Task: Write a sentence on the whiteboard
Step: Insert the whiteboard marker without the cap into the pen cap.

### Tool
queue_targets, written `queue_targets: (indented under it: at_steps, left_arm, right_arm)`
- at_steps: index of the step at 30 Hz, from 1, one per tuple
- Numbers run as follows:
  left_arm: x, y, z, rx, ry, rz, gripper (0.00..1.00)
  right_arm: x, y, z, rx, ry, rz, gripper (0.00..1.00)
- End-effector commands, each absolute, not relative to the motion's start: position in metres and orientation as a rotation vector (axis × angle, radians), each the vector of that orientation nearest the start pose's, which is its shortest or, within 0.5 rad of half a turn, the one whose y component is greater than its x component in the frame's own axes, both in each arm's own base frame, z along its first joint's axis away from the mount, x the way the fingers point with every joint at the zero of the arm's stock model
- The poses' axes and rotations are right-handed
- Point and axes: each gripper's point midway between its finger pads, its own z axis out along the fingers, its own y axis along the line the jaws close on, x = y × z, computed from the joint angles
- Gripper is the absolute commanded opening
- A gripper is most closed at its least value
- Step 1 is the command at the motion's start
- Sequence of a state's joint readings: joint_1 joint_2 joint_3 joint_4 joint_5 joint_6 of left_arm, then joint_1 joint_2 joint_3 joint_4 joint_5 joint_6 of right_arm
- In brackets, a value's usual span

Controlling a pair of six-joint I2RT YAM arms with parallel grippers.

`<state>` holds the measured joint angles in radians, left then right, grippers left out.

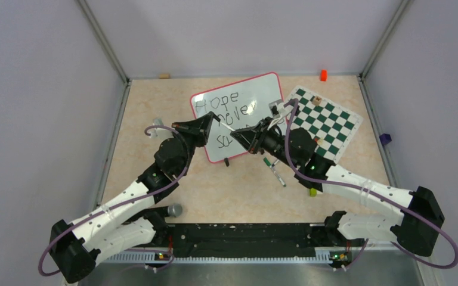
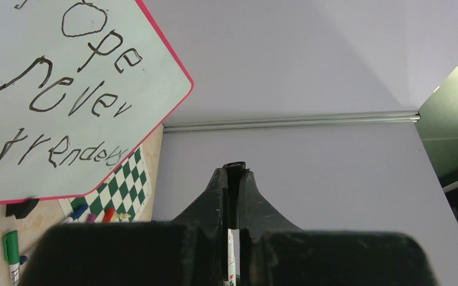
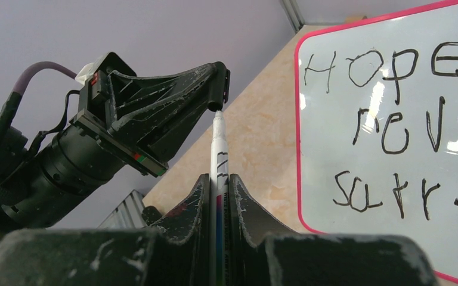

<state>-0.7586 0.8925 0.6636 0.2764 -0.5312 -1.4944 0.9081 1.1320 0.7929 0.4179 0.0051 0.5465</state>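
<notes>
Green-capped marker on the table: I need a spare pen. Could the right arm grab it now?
Probably not yet: the right gripper is shut on a white marker, its black cap pinched by the left gripper. Nothing covers the green-capped marker.

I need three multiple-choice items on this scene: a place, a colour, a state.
1. In the top view, the chess mat lies: A) left of the whiteboard B) on it C) right of it
2. The whiteboard's rim is: A) red-pink B) blue C) black
3. The right end effector is: A) open, empty B) shut on a marker C) out of view
Answers: 1 C: it shows past the board's right edge. 2 A: a pink line frames the board. 3 B: it clamps the white barrel.
</notes>
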Motion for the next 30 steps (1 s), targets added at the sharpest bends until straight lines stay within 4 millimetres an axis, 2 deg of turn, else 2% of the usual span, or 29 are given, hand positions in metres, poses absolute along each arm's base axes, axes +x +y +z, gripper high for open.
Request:
queue_targets:
  at_steps: [1,17,23,30]
  left_arm:
    - [0.292,-0.202,0.337,-1.034,1.328,-1.392,0.0]
    - [0.289,-0.209,0.335,-1.025,1.355,-1.429,0.0]
    - [0.285,-0.224,0.335,-0.987,1.402,-1.493,0.0]
    - [0.28,-0.247,0.335,-0.87,1.455,-1.564,0.0]
  right_arm:
    - [0.23,0.339,0.353,-0.301,1.476,1.189,0.0]
    - [0.235,0.344,0.35,-0.309,1.478,1.179,0.0]
    - [0.251,0.35,0.345,-0.296,1.483,1.116,0.0]
    - [0.282,0.353,0.332,-0.239,1.486,0.988,0.0]
